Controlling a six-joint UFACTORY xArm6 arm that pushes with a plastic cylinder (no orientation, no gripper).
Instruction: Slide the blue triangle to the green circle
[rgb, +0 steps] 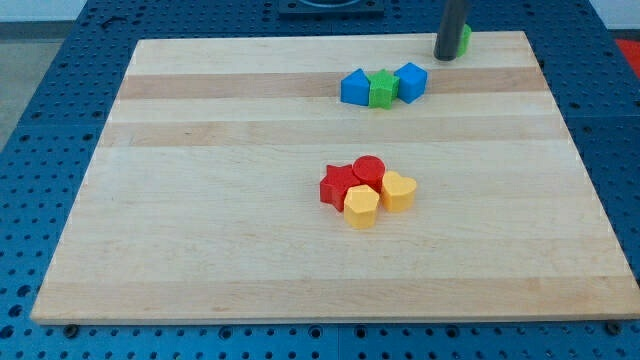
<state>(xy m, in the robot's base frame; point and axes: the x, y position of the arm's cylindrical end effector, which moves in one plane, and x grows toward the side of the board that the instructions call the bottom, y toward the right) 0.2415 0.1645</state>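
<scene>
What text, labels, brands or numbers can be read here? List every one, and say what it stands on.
None: no word, number, brand or sign shows anywhere.
The wooden board, the coloured blocks such as the blue triangle, and my tip are all unmarked.

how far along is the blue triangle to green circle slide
Done: nothing visible yet. The blue triangle sits apart from the green circle, in a row with the green star and blue cube. In hand: my tip rests beside the green circle at the view's top. Left: the whole push.
</scene>
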